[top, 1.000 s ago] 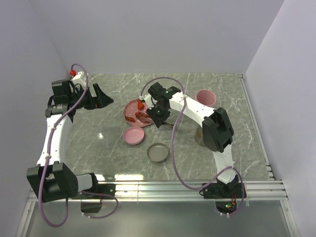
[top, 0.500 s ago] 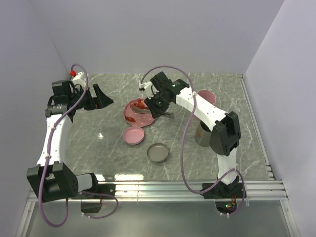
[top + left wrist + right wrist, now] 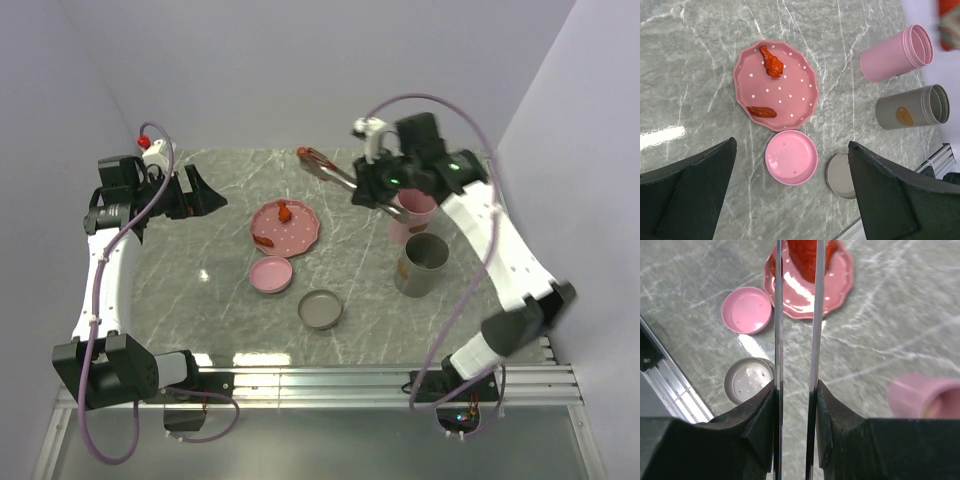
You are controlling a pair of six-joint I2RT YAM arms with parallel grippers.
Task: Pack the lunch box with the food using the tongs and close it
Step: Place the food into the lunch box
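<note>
My right gripper point(image 3: 372, 183) point(image 3: 796, 390) is shut on the silver tongs point(image 3: 330, 170) point(image 3: 779, 335), raised above the back of the table. The tong tips pinch a red food piece point(image 3: 304, 153) point(image 3: 804, 252). Just right of the gripper stands the pink tub point(image 3: 415, 212) point(image 3: 895, 52), with the olive-grey tub point(image 3: 422, 264) point(image 3: 912, 107) in front of it with a brownish label on its side. Two red pieces point(image 3: 771, 61) point(image 3: 761, 112) lie on the dotted pink plate point(image 3: 300, 235). The pink lid point(image 3: 271, 273) and grey lid point(image 3: 321, 309) lie in front of the plate. My left gripper point(image 3: 203, 192) point(image 3: 791, 150) hovers open at the far left.
A metal rail point(image 3: 400, 380) runs along the table's near edge. Walls close in the back and both sides. The right arm's purple cable point(image 3: 470, 290) loops above the tubs.
The right arm has lifted the tongs off the plate with a red piece between the tips and swung up and right toward the pink tub. The left arm barely moved.
</note>
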